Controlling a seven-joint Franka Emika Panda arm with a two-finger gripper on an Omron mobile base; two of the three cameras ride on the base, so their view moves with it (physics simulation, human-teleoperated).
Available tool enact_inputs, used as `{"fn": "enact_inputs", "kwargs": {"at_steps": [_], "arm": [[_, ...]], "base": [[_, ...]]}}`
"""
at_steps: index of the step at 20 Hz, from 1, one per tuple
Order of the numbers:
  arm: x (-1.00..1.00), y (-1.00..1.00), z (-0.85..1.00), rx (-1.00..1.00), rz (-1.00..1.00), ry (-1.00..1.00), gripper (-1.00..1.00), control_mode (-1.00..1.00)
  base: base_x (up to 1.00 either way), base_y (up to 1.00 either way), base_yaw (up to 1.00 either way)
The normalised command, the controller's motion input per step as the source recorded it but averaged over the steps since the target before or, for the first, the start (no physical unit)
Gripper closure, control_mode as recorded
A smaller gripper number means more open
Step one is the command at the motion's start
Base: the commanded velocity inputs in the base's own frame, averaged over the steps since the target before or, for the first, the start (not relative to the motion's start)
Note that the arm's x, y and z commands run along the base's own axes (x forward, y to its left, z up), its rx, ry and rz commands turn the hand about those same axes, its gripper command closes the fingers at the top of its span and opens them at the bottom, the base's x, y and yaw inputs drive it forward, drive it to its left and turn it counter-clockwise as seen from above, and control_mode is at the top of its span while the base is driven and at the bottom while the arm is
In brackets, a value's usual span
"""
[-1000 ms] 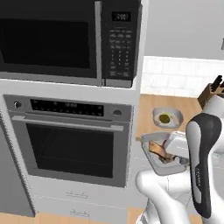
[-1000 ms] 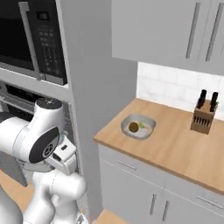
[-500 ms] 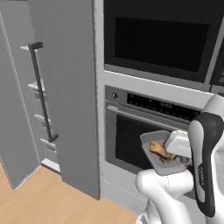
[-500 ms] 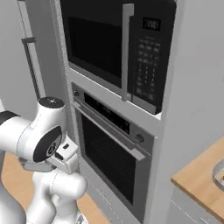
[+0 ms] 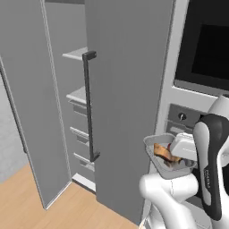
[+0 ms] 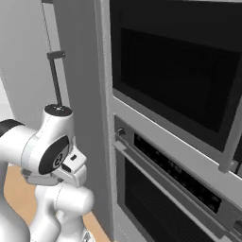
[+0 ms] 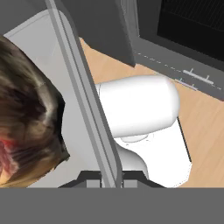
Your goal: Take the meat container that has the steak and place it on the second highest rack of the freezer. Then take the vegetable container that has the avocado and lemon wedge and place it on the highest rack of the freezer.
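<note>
Your gripper (image 7: 111, 180) is clamped on the meat container's (image 5: 166, 157) rim, lower right of the left base view.
The steak (image 5: 164, 153) lies inside it. Farther back, upper left, the freezer (image 5: 67, 103) stands open, showing the second highest rack (image 5: 77, 95) and the highest rack (image 5: 75, 54).

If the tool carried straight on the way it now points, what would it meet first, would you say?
The tool, shut on the container rim, looks down past the steak; beyond that, the robot's own white base, then the wood floor. Depth is hard to judge.
</note>
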Motion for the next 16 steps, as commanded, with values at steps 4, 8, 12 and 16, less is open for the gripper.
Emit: {"fn": "enact_inputs", "kwargs": {"at_steps": [4, 8, 12, 16], "arm": [[0.00, 0.00, 0.00, 0.00, 0.00, 0.00, 1.00, 1.00], [0.00, 0.00, 0.00, 0.00, 0.00, 0.00, 1.00, 1.00], [0.00, 0.00, 0.00, 0.00, 0.00, 0.00, 1.00, 1.00], [0.00, 0.00, 0.00, 0.00, 0.00, 0.00, 1.00, 1.00]], "base": [[0.07, 0.97, 0.28], [0.04, 0.86, 0.20], [0.13, 0.69, 0.00], [0.53, 0.38, -0.17]]}}
